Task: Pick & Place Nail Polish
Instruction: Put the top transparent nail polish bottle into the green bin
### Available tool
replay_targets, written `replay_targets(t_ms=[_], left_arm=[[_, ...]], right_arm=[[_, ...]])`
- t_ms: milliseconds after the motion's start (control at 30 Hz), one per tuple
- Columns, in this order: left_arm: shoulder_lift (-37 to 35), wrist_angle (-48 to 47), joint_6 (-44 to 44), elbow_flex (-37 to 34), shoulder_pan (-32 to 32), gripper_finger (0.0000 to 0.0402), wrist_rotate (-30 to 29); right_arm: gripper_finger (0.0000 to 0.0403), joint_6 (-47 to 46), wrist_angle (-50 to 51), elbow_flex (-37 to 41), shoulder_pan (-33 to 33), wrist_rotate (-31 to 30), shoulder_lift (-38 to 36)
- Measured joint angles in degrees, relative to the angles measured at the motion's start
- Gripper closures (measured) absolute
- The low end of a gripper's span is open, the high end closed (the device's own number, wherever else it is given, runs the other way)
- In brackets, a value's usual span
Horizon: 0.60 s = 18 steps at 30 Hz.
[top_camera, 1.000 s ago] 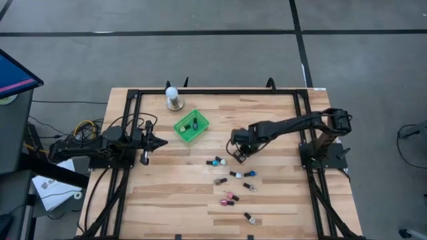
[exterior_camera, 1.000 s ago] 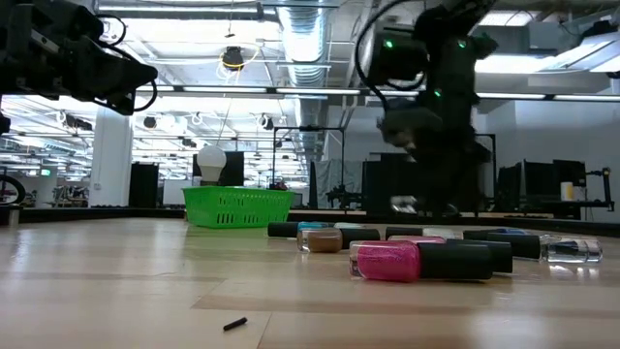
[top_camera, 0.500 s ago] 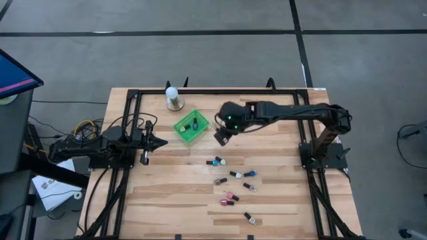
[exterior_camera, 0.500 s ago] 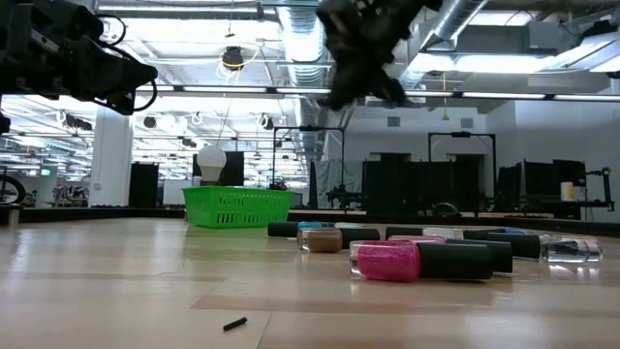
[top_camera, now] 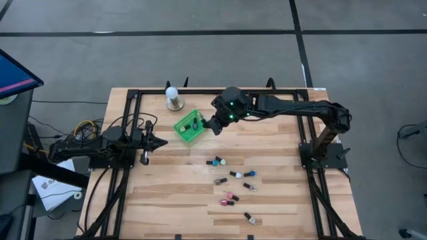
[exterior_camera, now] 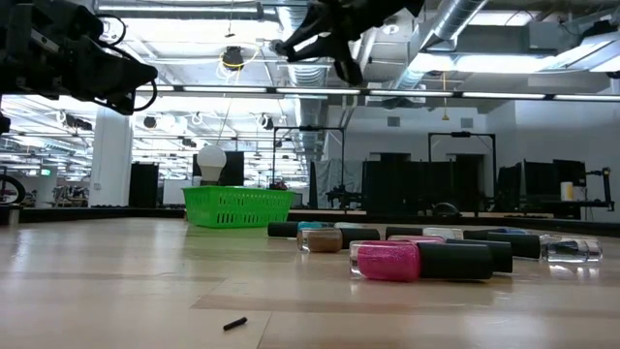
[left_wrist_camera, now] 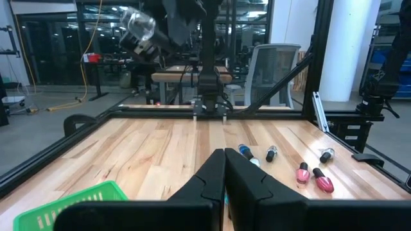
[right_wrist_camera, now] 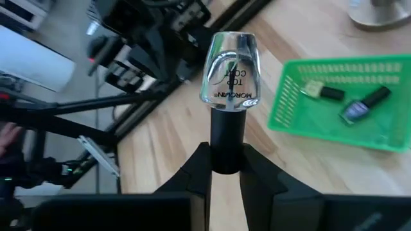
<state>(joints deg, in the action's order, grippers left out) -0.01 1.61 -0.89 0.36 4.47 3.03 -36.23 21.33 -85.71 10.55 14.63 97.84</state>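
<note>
Loose bottles: nine nail polish bottles (top_camera: 233, 180) lie scattered on the near tabletop (top_camera: 173, 200).
Left pincer (top_camera: 162, 141): fingers pressed together, waiting at the left edge.
Right pincer (right_wrist_camera: 226, 168): clamped on the black cap of a clear bottle (right_wrist_camera: 230, 70), raised beside the green basket (top_camera: 190, 127).
Basket: two bottles inside.

Two dark robot arms are showing their black bodies over the table.

The right arm (top_camera: 287, 110) is appearing as a long chain of black rounded segments, with a small green light glowing on its wrist block, and its base is sitting on a black plate. The left arm (top_camera: 100, 147) is looking black too, with thin cables running along it. The fingers (left_wrist_camera: 247, 183) of the left gripper (left_wrist_camera: 224, 168) are showing as matte black, angular wedges tapering to a point.
</note>
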Motion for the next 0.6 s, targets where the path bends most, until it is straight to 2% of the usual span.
replay_targets(t_ms=[300, 400, 467, 533, 600], left_arm=[[0.0, 0.07, -0.01, -0.01, 0.0, 0.04, 0.02], [0.0, 0.1, -0.01, -0.02, -0.01, 0.04, 0.01], [0.0, 0.11, 0.01, -0.02, -0.02, 0.04, 0.03], [0.0, 0.13, 0.01, -0.02, 0.0, 0.04, 0.0], [0.0, 0.14, 0.0, -0.02, -0.01, 0.04, 0.05]], right_arm=[[0.0361, -2.25, -8.36, -0.2, 1.52, 4.46, 2.53], [0.0361, -2.54, -7.96, 0.16, 1.98, 4.3, 3.29], [0.0361, -1.32, -11.49, -0.35, 2.5, 3.29, 5.36], [0.0361, -0.27, -9.46, 0.28, 3.17, 3.01, 5.91], [0.0361, 1.31, -12.38, -0.62, 3.69, 1.7, 8.27]])
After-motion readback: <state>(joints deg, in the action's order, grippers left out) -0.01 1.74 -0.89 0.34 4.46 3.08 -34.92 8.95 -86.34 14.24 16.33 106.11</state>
